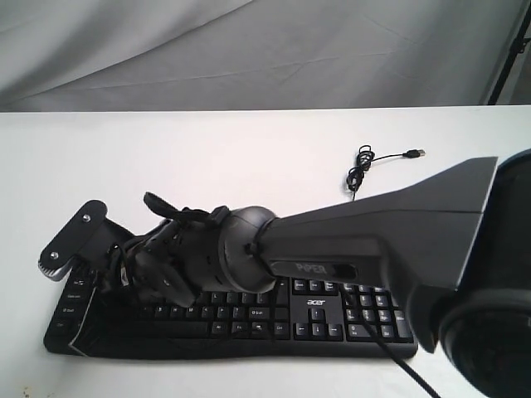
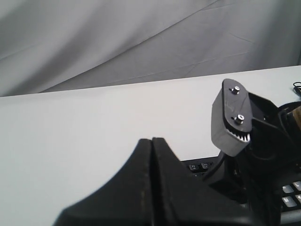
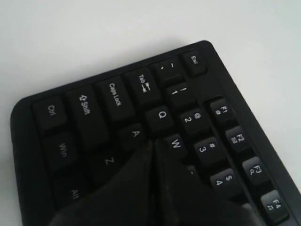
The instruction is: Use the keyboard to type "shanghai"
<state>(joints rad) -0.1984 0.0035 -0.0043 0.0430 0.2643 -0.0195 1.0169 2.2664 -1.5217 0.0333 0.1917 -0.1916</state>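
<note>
The black keyboard (image 1: 319, 322) lies along the table's front edge, its white "acer" logo showing beside the arm. My right arm (image 1: 357, 236) reaches across to the keyboard's left end. In the right wrist view the right gripper (image 3: 154, 142) is shut with nothing in it. Its tips are low over the keyboard (image 3: 94, 110), between the A and W keys, hiding the key under them. Whether they touch a key I cannot tell. My left gripper (image 2: 152, 140) is shut and empty, off the keyboard's (image 2: 197, 166) left end. It is out of the exterior view.
The keyboard's thin black cable (image 1: 360, 172) lies coiled on the white table (image 1: 216, 157) behind it, its USB plug (image 1: 415, 153) loose. A grey toothed part of the right wrist (image 2: 231, 120) stands close to the left gripper. A grey cloth hangs behind.
</note>
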